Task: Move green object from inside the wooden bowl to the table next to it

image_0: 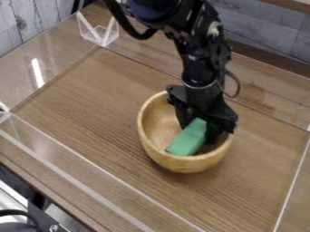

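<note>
We found the wooden bowl (184,138) near the middle of the table, the green block (188,141) leaning inside it. The gripper (204,122), reaching steeply down into the bowl, was clamped on the block's upper end, presumably to lift it over the rim.

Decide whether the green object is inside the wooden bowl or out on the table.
Inside. The green object lies tilted within the wooden bowl, below its rim, with the gripper shut on its upper end.
</note>
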Controlling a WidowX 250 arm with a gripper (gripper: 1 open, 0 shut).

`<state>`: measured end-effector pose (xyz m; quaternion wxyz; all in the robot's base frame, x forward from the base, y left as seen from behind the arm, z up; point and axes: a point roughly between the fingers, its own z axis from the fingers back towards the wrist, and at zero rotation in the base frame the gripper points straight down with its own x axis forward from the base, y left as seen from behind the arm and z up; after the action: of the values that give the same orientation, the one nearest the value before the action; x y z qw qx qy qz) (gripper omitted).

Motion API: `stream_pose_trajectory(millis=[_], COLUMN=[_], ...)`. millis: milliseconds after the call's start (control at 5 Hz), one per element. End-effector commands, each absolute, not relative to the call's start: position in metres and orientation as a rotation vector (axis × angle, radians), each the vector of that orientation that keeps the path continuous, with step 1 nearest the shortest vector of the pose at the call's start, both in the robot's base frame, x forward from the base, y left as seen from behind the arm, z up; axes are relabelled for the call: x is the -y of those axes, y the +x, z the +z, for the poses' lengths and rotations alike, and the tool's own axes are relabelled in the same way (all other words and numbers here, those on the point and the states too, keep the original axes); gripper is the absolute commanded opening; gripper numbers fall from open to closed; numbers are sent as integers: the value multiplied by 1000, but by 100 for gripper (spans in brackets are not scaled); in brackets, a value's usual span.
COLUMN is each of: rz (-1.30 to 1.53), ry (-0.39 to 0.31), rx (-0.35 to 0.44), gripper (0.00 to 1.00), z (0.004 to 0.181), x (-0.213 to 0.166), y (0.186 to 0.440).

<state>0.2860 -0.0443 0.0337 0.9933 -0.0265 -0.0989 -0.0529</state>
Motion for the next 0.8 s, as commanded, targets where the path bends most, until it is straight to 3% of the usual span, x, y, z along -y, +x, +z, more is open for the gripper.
stream_pose_trajectory(millis=[0,600], rz=[-140,-140], ry=[-66,-75], rx=[265,264], gripper=[0,0], z=[55,78], x=[43,25], y=[298,300])
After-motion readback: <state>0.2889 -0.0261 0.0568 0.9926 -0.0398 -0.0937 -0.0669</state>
